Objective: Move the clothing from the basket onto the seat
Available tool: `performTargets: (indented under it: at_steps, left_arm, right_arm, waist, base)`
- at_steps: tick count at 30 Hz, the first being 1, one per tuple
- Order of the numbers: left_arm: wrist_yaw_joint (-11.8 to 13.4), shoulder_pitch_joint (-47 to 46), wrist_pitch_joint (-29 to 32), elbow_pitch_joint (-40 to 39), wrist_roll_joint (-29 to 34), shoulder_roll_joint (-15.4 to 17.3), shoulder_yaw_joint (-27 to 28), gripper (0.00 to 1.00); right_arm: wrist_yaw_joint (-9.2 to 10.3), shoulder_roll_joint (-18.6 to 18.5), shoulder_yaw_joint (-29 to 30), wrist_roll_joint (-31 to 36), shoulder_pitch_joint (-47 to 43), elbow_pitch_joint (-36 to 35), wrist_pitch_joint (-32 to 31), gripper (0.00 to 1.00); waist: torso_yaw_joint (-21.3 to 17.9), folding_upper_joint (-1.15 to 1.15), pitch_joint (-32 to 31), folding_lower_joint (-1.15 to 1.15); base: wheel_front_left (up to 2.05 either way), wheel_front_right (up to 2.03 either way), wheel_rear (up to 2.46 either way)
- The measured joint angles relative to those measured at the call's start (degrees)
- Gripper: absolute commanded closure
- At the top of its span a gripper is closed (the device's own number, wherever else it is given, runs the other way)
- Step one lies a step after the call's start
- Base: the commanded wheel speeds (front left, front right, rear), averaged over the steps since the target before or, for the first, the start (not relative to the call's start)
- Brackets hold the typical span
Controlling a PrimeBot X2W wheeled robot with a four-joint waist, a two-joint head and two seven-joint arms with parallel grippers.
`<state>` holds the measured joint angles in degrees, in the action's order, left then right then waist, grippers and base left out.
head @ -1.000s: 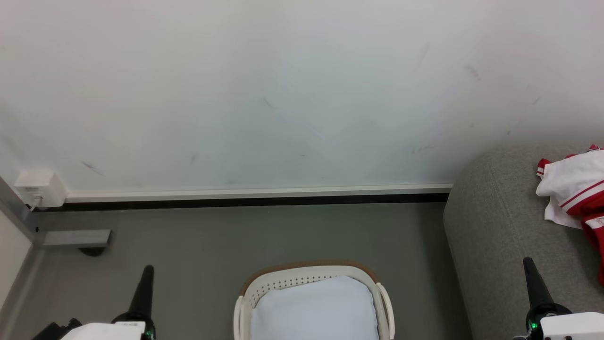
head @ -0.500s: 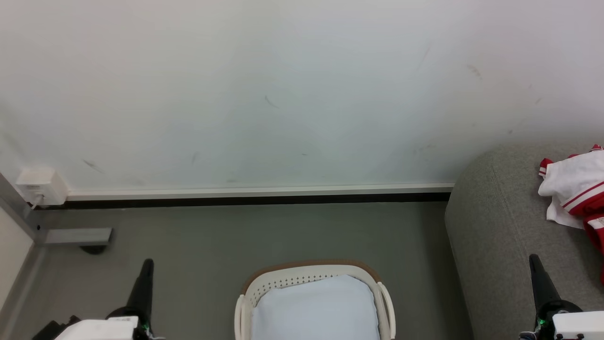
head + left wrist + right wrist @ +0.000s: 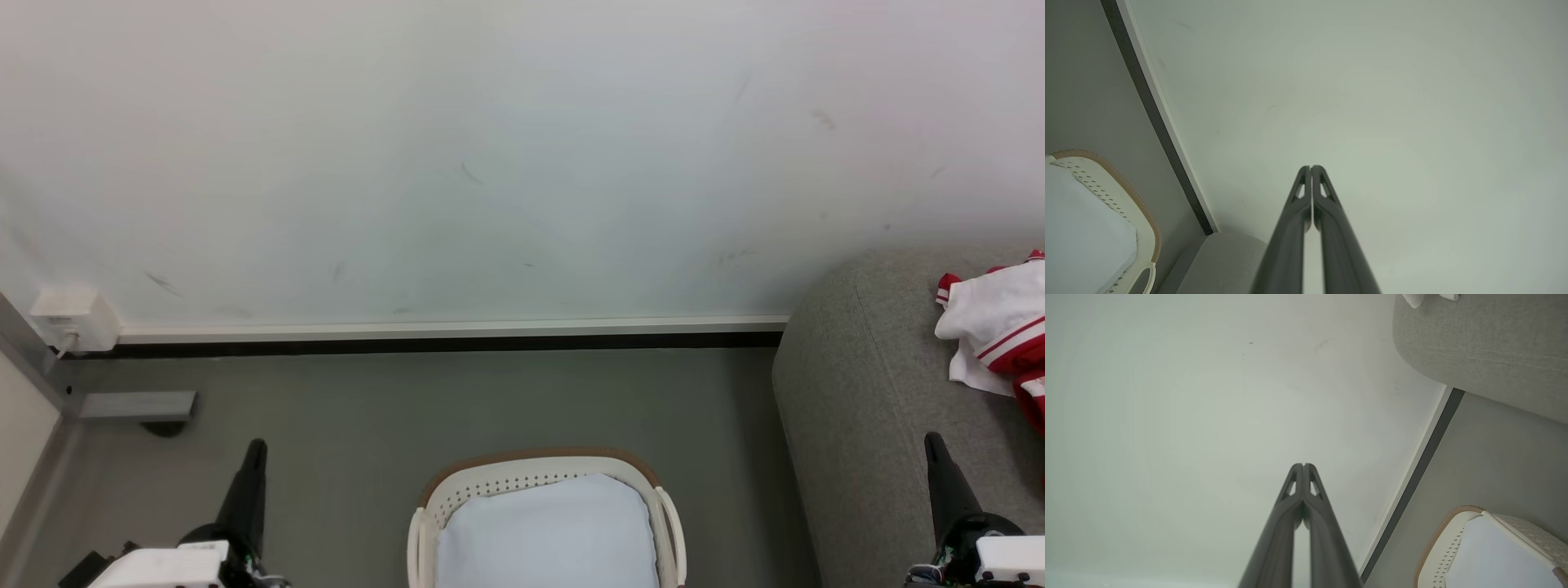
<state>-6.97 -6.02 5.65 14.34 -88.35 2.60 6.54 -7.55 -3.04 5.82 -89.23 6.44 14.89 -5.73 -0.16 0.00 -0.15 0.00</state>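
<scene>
Seemingly done: the clothing (image 3: pixel 1000 327) lies on the seat (image 3: pixel 857 392) at right, and the basket (image 3: pixel 543 482) holds just its liner (image 3: pixel 547 531). The left gripper (image 3: pixel 256 447) and right gripper (image 3: pixel 934 441) hang idle, pressed together and empty.

A pale wall (image 3: pixel 490 147) is seen across the upper part of the head view, marked by a few faint dark scuffs (image 3: pixel 469 174). A white skirting (image 3: pixel 449 331) is run along its foot, with a black band (image 3: pixel 449 346) just beneath. The floor (image 3: pixel 408 400) below is plain grey. At the left, a small white box (image 3: pixel 69 317) is fixed low on the wall. Near it a flat grey bar (image 3: pixel 137 404) is set just above the floor and joined to a grey upright (image 3: pixel 28 359). The room is lit softly and evenly.
</scene>
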Motion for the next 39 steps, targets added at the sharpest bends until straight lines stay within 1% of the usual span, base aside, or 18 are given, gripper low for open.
performTargets:
  at_steps: [10, 39]
  left_arm:
    - [0.0, -0.4, 0.9, -0.3, -3.6, 0.1, 0.1, 1.00]
    - [-0.1, -0.4, 0.9, -0.3, -3.6, 0.1, 0.1, 1.00]
  right_arm:
    - [0.00, 0.1, 0.8, -3.0, 0.1, -0.3, -0.8, 1.00]
    - [0.00, 0.2, 0.8, -3.1, 0.2, -0.3, -0.8, 1.00]
  waist:
    - [0.2, 0.00, 0.1, 0.00]
    - [0.2, 0.00, 0.1, 0.00]
  base:
    - [0.00, 0.00, 0.00]
    - [0.00, 0.00, 0.00]
